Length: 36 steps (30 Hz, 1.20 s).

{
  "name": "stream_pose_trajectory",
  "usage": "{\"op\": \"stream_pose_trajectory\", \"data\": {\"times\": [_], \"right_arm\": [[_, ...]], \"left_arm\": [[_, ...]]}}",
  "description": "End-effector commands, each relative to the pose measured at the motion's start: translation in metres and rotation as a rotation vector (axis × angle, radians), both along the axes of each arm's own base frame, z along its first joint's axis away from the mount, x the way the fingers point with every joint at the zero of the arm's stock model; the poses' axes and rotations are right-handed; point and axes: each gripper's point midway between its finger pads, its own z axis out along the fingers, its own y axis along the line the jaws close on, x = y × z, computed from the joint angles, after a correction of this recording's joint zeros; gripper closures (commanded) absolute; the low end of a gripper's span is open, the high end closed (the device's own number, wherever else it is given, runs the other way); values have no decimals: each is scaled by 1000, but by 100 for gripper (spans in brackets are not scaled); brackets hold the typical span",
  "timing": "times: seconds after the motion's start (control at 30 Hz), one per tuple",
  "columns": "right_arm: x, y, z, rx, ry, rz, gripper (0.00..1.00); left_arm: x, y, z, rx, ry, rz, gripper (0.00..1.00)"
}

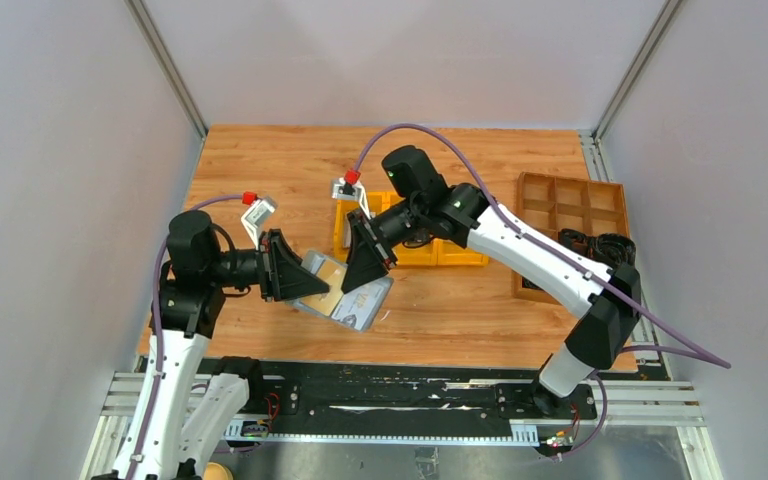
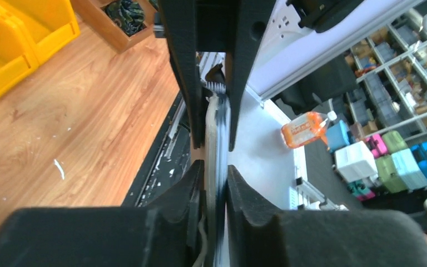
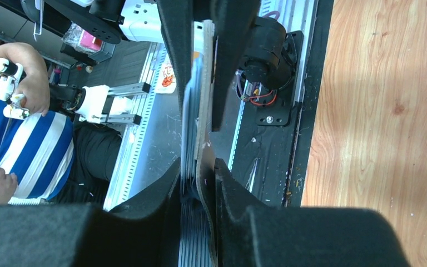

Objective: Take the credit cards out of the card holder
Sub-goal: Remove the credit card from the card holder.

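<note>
Toward the desk's (image 1: 460, 310) near edge the card holder (image 1: 332, 286) runs arm to arm — left fingers (image 1: 290, 270) pinch one end, right fingers (image 1: 368, 260) the other.

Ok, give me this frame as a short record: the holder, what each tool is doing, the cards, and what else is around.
holder: open, spread between both tools over the near part of the table
left tool: shut on the holder's left side
right tool: shut on the holder's right side
cards: pale printed face inside, likely a card; none seen apart from the holder
behind: yellow bin, brown tray
</note>
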Motion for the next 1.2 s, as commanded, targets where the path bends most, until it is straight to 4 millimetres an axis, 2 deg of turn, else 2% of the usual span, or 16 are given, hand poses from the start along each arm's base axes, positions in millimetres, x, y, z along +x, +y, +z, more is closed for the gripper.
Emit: {"op": "stream_pose_trajectory", "data": {"times": [0.0,0.1,0.23,0.3,0.37,0.4,0.5,0.73,0.83,1.17], "right_arm": [[-7,0,16,50,-27,47,69],[12,-7,20,44,-54,-50,52],[71,-32,38,46,-74,-373,45],[85,-48,55,85,-92,-509,42],[91,-58,61,123,-122,-601,40],[89,-61,67,144,-116,-629,39],[78,-59,67,205,-29,-617,39],[38,-25,53,246,124,-421,44],[36,-17,48,254,177,-386,45],[47,-2,19,190,236,-384,46]], "left_arm": [[-5,-1,-3,4,-4,-39,88],[5,-1,-3,23,-13,-1,97],[26,1,-2,54,-28,97,100],[35,2,1,47,-19,150,100],[44,3,7,32,-39,204,100],[48,4,9,28,-42,237,100],[56,5,16,-13,-41,293,100],[56,2,25,-88,5,284,100],[53,1,31,-107,2,278,100],[43,0,44,-153,-3,256,100]]}}
